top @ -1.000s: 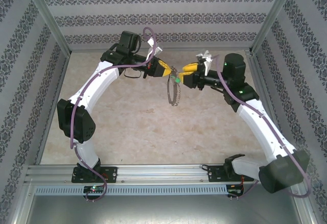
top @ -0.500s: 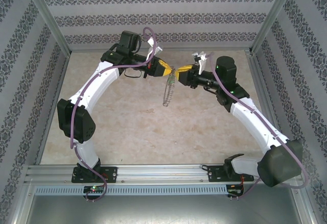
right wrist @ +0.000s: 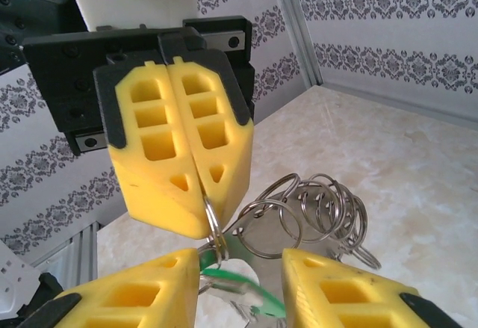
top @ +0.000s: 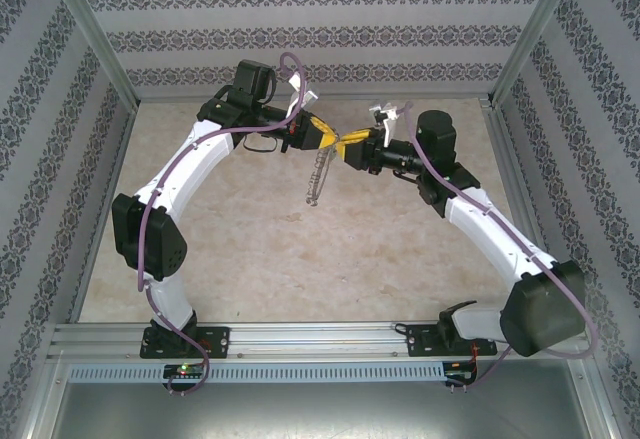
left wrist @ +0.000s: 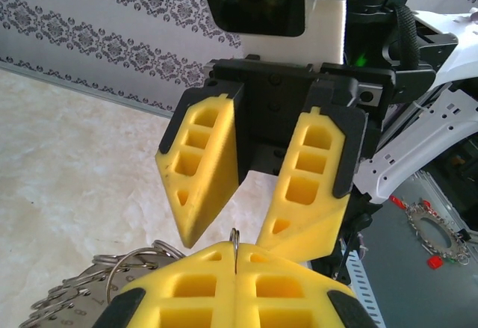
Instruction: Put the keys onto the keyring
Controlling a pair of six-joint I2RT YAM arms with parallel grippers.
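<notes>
My left gripper (top: 331, 139) is shut on a thin ring of the keyring (top: 316, 181), which hangs below it as a stiff, flat silvery hoop. In the left wrist view the ring's edge (left wrist: 235, 240) sticks up from the shut left gripper (left wrist: 235, 252). My right gripper (top: 350, 149) faces it, almost tip to tip. The right gripper (right wrist: 240, 262) stands open, its yellow fingertips (right wrist: 153, 287) either side of the keys (right wrist: 250, 285), one small green-headed key hanging by the pinched ring. Several small rings of the keyring (right wrist: 321, 205) fan out beyond.
Both grippers meet in mid-air over the back middle of the beige marbled table (top: 260, 249). Patterned walls (top: 320, 34) close the back and sides. A metal rail (top: 320, 344) with the arm bases runs along the near edge.
The right arm has moved left until its fingertips reach the left gripper, and its jaws have narrowed. The hanging keyring has swung left. The left arm has stayed put.
</notes>
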